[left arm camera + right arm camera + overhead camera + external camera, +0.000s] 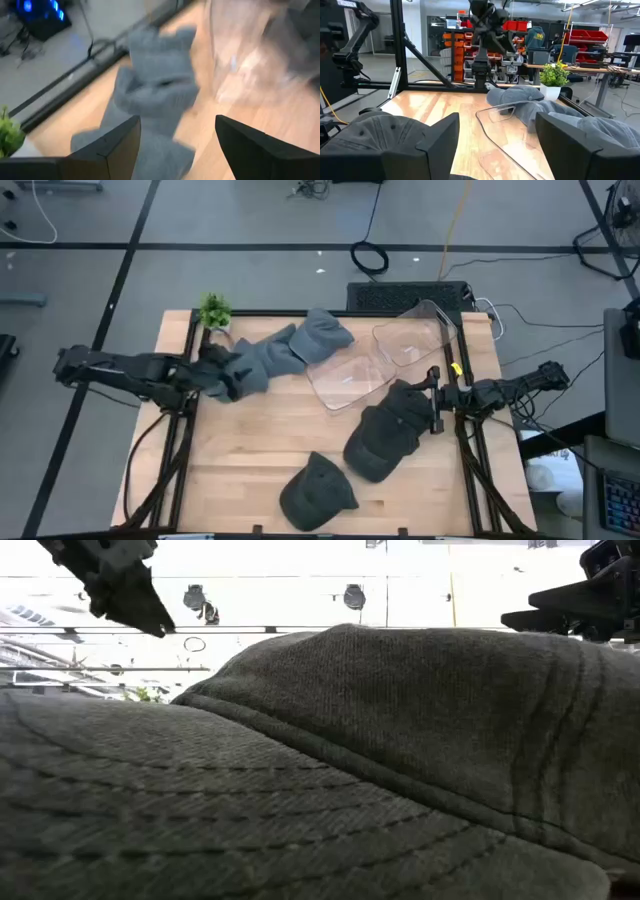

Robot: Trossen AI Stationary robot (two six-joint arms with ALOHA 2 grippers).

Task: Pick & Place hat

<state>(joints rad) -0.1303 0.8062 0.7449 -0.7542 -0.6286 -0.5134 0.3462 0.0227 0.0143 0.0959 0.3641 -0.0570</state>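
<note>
Grey knit hats (295, 345) lie in a heap along the table's far left part. One dark cap (318, 492) rests at the near edge and fills the low view (350, 760). Another dark cap (385, 435) lies at the right. My left gripper (222, 370) is open and hovers over the heap's left end (160, 95), raised off the table (140, 610). My right gripper (432, 402) is open at the right cap's far-right edge, its fingers level and pointing toward the table's left (497, 122). That cap's crown (370, 132) shows beside one of its fingers.
Two clear plastic trays (345, 375) (415, 335) lie between the grey heap and the right cap. A small potted plant (214, 310) stands at the far left corner. Bare wood (250, 440) shows in the near-left part of the table.
</note>
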